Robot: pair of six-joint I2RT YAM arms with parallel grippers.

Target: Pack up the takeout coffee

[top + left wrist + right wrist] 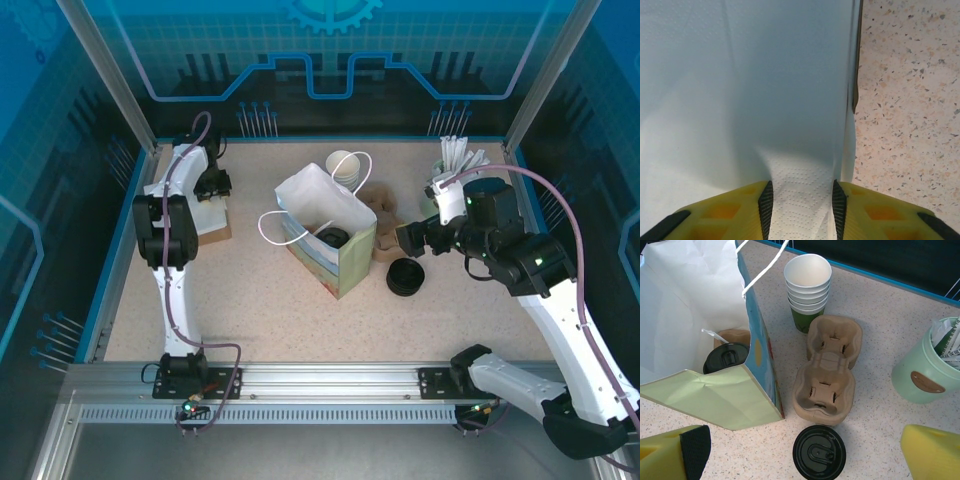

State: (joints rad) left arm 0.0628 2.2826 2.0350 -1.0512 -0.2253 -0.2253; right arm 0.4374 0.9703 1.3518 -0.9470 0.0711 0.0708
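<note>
Here, your left gripper (801, 210) has its jaws closing on a raised fold of the top white napkin (740, 100) on the stack at the surface's far left; lift slowly so one sheet peels away for the open paper bag (325, 225), while your right gripper (805, 452) hovers with jaws spread wide.

Embossed paper napkin (800, 210) (probably tissue)
</note>
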